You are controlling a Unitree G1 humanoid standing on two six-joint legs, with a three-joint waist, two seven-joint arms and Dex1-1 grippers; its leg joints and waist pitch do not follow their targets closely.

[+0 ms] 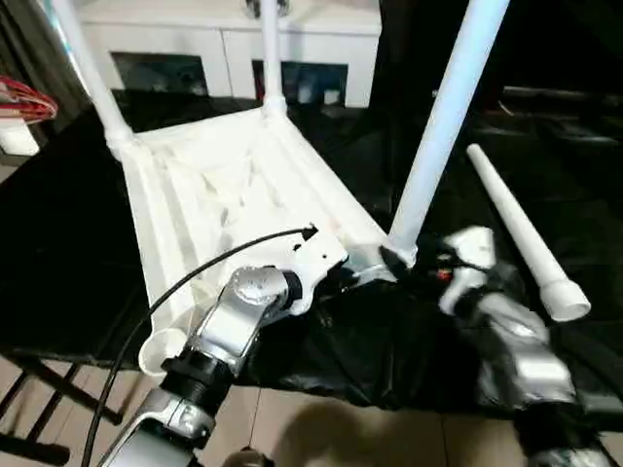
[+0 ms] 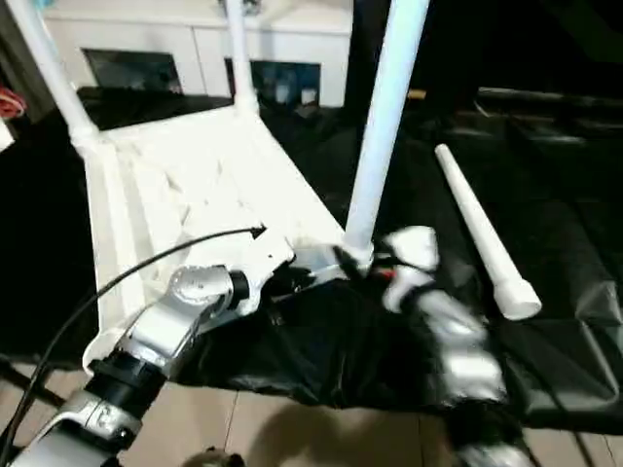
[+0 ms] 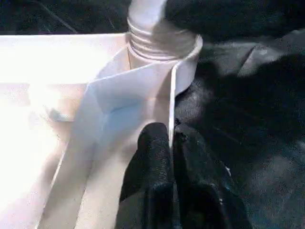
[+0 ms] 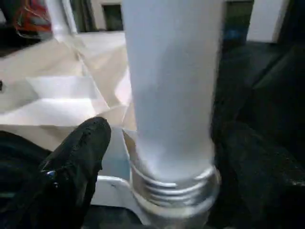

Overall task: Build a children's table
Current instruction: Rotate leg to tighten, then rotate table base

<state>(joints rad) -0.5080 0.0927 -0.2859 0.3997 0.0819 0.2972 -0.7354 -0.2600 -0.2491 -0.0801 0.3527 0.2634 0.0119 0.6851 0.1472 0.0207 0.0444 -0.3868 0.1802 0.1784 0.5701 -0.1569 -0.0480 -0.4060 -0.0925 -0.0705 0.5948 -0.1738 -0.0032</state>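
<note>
White plastic catches the eye first: the tabletop (image 1: 234, 204) lies upside down on a black cloth (image 1: 409, 341) that covers the work surface, with its ribbed underside turned up. Three legs stand in its corner sockets — two at the far corners, the far left leg (image 1: 92, 73) and the far middle leg (image 1: 270, 58), and one near leg (image 1: 443, 126) at the corner closest to the robot's right side. In the wrist views the threaded end of this near leg sits in its round socket (image 3: 183, 62), though I cannot say how deep it is screwed in. The fourth leg (image 1: 521, 233) lies loose on the cloth to the right of the tabletop, well apart from it, with its flared end toward the robot. The near left corner socket (image 1: 161, 352) is empty. The left gripper (image 3: 170, 148) has its two black fingers (image 3: 150, 162) pressed together on the thin upright rim of the tabletop, just beside the socket of the near leg — one finger on each side of the rim. The right gripper (image 4: 162, 143) is at the base of the near leg with its fingers spread wide; one finger (image 4: 78, 162) is on one side of the leg, and the other seems to be the dark shape on the opposite side, but that part is blurred. It does not appear to touch the leg. Behind the table stands a white cabinet (image 1: 234, 44) with glass doors.
</note>
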